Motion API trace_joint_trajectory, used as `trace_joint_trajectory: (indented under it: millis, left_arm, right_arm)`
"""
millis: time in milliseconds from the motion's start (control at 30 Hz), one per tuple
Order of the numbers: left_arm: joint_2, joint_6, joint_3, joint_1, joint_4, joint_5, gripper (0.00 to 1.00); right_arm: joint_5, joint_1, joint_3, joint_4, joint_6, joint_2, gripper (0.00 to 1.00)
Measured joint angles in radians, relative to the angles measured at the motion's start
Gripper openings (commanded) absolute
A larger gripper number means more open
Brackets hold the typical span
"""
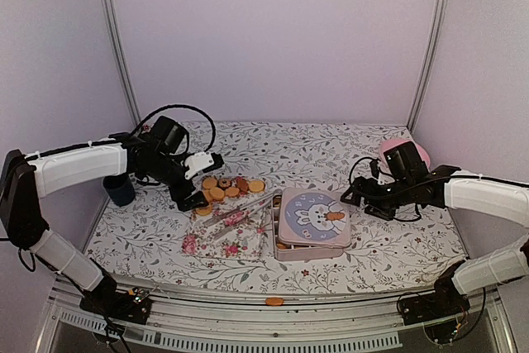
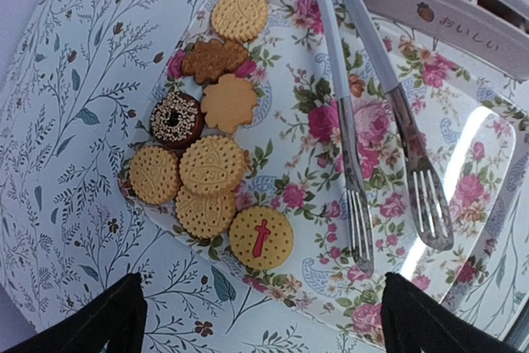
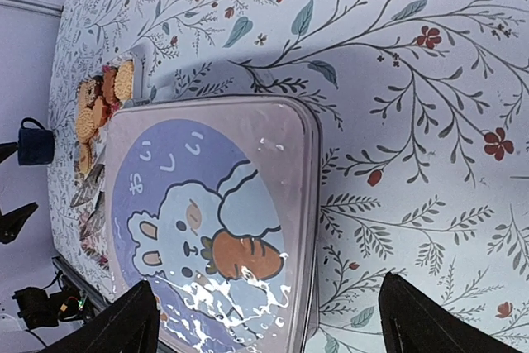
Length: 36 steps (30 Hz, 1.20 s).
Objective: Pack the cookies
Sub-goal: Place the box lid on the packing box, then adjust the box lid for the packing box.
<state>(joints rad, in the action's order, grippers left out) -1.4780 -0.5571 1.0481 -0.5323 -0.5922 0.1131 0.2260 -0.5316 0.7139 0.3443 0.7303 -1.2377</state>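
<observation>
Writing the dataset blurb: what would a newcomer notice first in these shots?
The bunny-and-carrot tin lid, on its pink box right of centre. Then the cookies clustered at one end of a floral tray beside metal tongs, below the open left gripper.

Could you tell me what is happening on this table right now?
Two arms are set to pack cookies. The left claw hovers open over the cookies on a floral tray, beside the tongs. The right claw, also open, hangs by the tin, whose bunny lid sits on it. Neither holds anything.
</observation>
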Motion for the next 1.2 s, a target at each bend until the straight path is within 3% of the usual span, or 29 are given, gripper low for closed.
trace_joint_trajectory:
  millis: [567, 1200]
  left_arm:
    - [0.048, 0.069, -0.065, 0.147, 0.003, 0.105, 0.99]
    - [0.061, 0.1, -0.098, 0.172, 0.052, 0.135, 0.99]
  right_arm:
    - [-0.048, -0.084, 0.176, -0.01, -0.14, -0.271, 0.94]
    - [-0.046, -0.099, 0.28, 0.001, -0.173, -0.325, 0.95]
